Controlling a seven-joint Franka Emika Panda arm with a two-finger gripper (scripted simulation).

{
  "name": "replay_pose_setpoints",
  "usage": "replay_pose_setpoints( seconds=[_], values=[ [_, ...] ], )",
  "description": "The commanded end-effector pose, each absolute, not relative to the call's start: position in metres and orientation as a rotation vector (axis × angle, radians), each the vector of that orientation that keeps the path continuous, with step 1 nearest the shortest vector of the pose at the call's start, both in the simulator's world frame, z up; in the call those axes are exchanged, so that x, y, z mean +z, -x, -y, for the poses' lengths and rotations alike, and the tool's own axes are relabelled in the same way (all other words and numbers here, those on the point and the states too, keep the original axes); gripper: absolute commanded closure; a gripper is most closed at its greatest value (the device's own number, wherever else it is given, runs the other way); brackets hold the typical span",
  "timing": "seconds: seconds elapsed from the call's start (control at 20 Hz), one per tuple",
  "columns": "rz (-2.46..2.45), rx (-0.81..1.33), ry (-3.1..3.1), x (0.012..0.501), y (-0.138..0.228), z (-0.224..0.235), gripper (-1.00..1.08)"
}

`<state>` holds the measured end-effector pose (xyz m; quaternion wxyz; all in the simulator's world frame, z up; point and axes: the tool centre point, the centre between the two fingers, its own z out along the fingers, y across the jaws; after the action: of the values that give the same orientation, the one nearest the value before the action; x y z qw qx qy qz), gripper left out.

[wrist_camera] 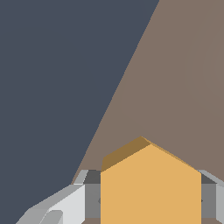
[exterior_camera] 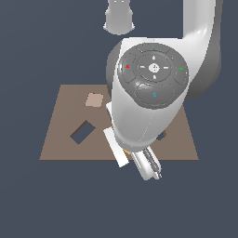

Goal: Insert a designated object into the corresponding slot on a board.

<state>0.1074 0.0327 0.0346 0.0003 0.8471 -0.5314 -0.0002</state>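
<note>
The orange hexagonal block point(wrist_camera: 151, 188) fills the near part of the wrist view, with my gripper point(wrist_camera: 151, 199) shut on it. One grey finger point(wrist_camera: 91, 197) presses each side. Behind the block lies the brown board point(wrist_camera: 183, 87), and its edge runs diagonally past the block. In the exterior view the arm hides most of the gripper point(exterior_camera: 126, 152); only a sliver of the orange block point(exterior_camera: 125, 151) shows near the board's point(exterior_camera: 60, 139) front edge. A dark corner of the slot point(exterior_camera: 161, 136) peeks out beside the arm. The rest of it is hidden.
A longer dark rectangular cutout point(exterior_camera: 82, 132) sits on the board toward the exterior view's left. A pale pinkish square point(exterior_camera: 95, 100) lies behind it. The arm's large white link point(exterior_camera: 148, 93) covers the board's middle. Dark floor point(wrist_camera: 52, 87) surrounds the board.
</note>
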Motion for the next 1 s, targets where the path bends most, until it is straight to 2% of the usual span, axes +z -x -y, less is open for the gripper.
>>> replay_pose_setpoints(
  seconds=[0.0, 0.4, 0.95],
  values=[
    [1.541, 0.000, -2.738, 0.035, -0.109, -0.042, 1.08],
    [1.018, 0.001, -2.972, 0.037, -0.106, -0.076, 1.08],
    [0.310, 0.001, -3.126, 0.039, -0.083, -0.114, 1.08]
  ],
)
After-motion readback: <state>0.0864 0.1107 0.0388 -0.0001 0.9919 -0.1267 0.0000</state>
